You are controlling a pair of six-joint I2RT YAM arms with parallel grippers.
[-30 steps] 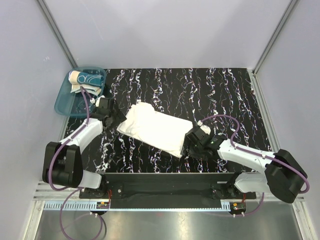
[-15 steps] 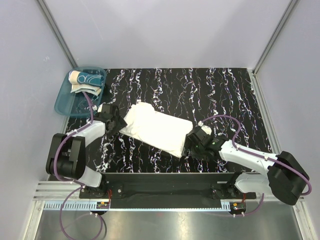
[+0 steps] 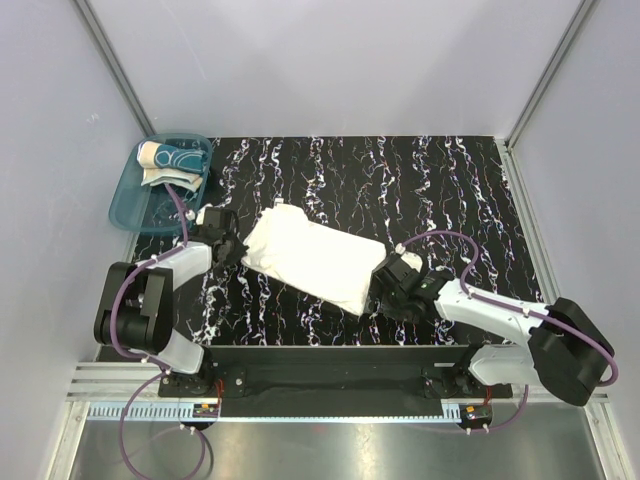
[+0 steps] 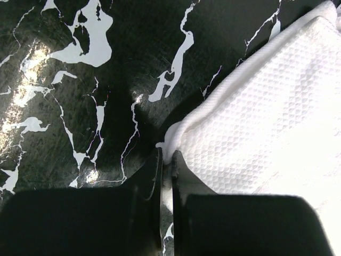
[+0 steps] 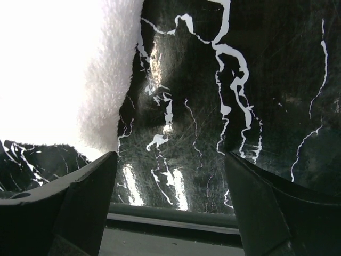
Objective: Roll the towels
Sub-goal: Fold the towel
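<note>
White terry towel (image 3: 315, 258) lies flat and unrolled, askew in the middle of the black marbled surface (image 3: 450, 190). The left fingers (image 4: 151, 213) pinch its left corner. The right fingers (image 5: 80, 202) gape wide just beside its near right corner, holding nothing. The patterned towel (image 3: 170, 158) sits bundled in the teal tub (image 3: 125, 205). Rolling the white one looks barely begun.

The white towel (image 3: 315, 258) is matt cloth, waffle-textured up close and fuzzy at its edge. The bench top (image 3: 440, 190) is smooth, glossy black with white veins; the tub (image 3: 138, 208) at its far-left corner is translucent teal plastic.
</note>
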